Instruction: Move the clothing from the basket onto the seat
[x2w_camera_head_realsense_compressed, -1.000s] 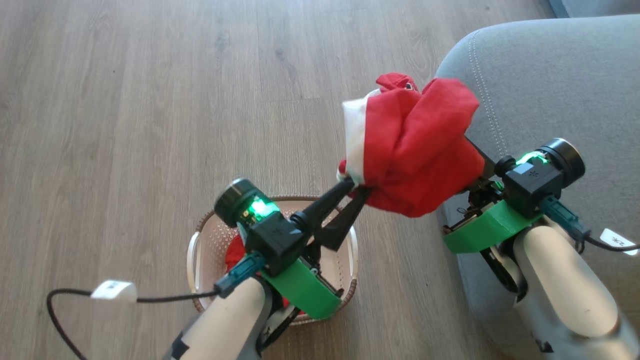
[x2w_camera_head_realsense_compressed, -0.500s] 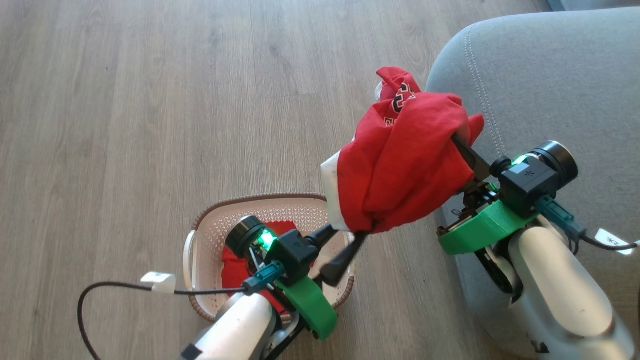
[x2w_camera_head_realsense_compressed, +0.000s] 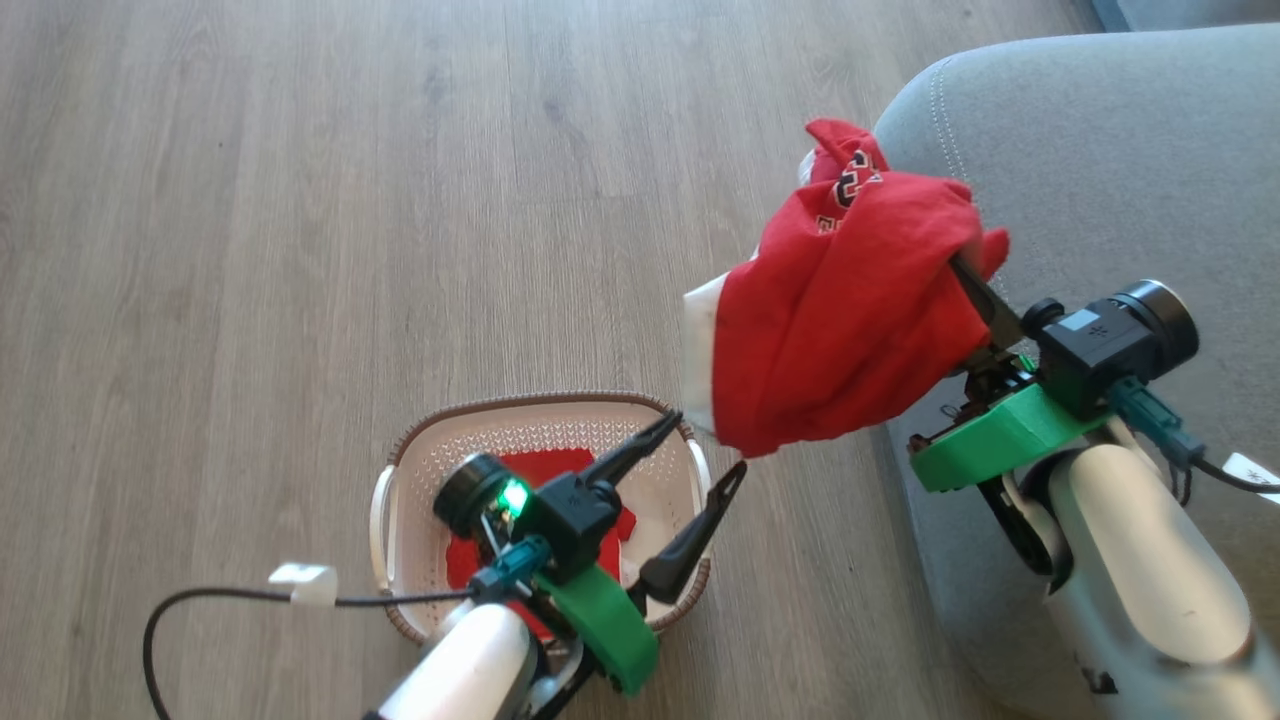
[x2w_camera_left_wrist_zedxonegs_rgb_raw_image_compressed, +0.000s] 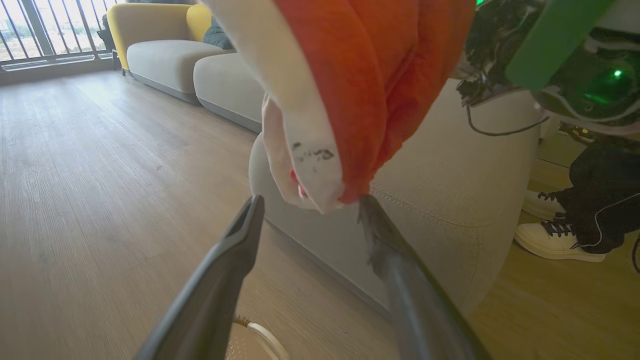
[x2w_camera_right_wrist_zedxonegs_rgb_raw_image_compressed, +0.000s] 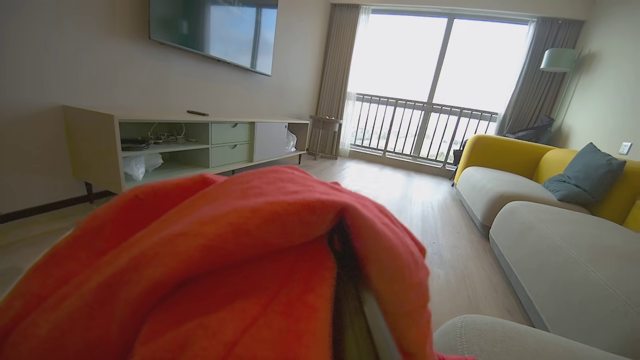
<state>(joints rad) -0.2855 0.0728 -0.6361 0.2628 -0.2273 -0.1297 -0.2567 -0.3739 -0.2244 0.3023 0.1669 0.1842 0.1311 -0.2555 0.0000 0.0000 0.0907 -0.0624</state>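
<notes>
Left claw (x2w_camera_head_realsense_compressed: 700, 447): wide, empty.
Right claw (x2w_camera_head_realsense_compressed: 975, 288): I'm holding bright red fabric garment (x2w_camera_head_realsense_compressed: 840, 320), two o'clock from cream perforated basket (x2w_camera_head_realsense_compressed: 560, 435).

The clothing (x2w_camera_head_realsense_compressed: 840, 320) was bright red with white trim; the basket (x2w_camera_head_realsense_compressed: 540, 432) cream, perforated, brown-rimmed; the seat (x2w_camera_head_realsense_compressed: 1100, 170) grey with light stitching.

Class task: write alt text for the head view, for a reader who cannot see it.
The right gripper holds up a bunched bright red fabric garment with white trim at the rounded corner of a grey upholstered seat. Below, the open left gripper hovers over a cream perforated plastic basket on the wooden floor, with a second red garment inside.
</notes>
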